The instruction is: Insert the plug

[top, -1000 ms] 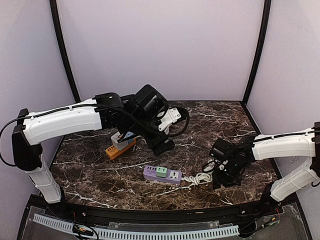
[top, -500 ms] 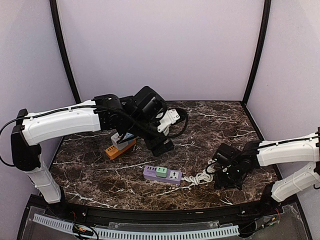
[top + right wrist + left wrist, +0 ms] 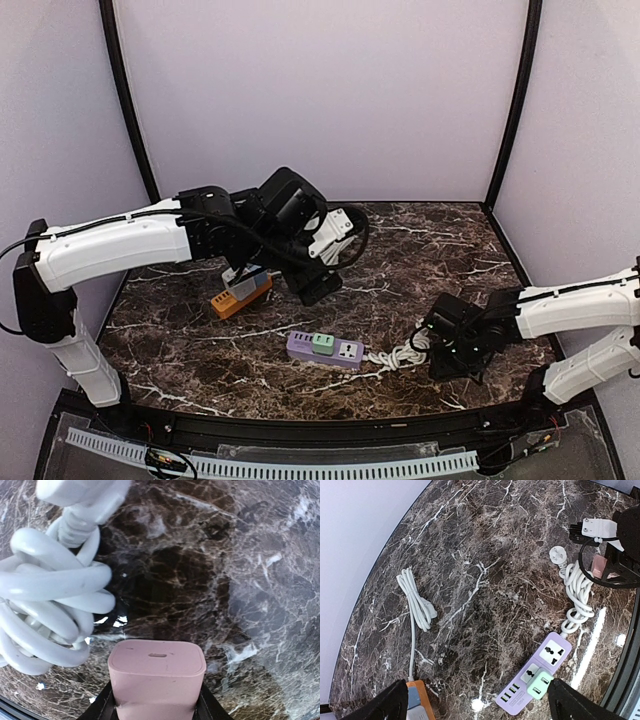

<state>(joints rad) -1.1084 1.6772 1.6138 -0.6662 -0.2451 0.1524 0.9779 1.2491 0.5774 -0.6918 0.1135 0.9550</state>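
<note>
**Ana:** Right wrist view first. What does that hand have?

**Ben:** The right gripper (image 3: pixel 157 700) is closed on the pink rounded plastic plug block (image 3: pixel 157 672). Its black fingers (image 3: pixel 100 711) press the block's two sides near the bottom. The block sits low over the dark marble table (image 3: pixel 260 580), just beside the white coiled cord (image 3: pixel 50 595).

**Ana:** And the other arm?

**Ben:** The left gripper (image 3: pixel 318 287) is spread wide with nothing in it, up over the middle of the table.

**Ana:** How will the block handle?

**Ben:** Light and stiff, I'd judge. The shell looks smooth, so it could slip or twist if pinched at a corner. The flat sides are the place to hold it, as now, well back from the end that goes in. I can't see its pins.

**Ana:** Where does it go?

**Ben:** Probably the free white socket on the lilac plastic power strip (image 3: pixel 535 677), next to the mint green adapter (image 3: pixel 540 685) seated there. The strip looks light too, so pressing in may shove it.
</note>
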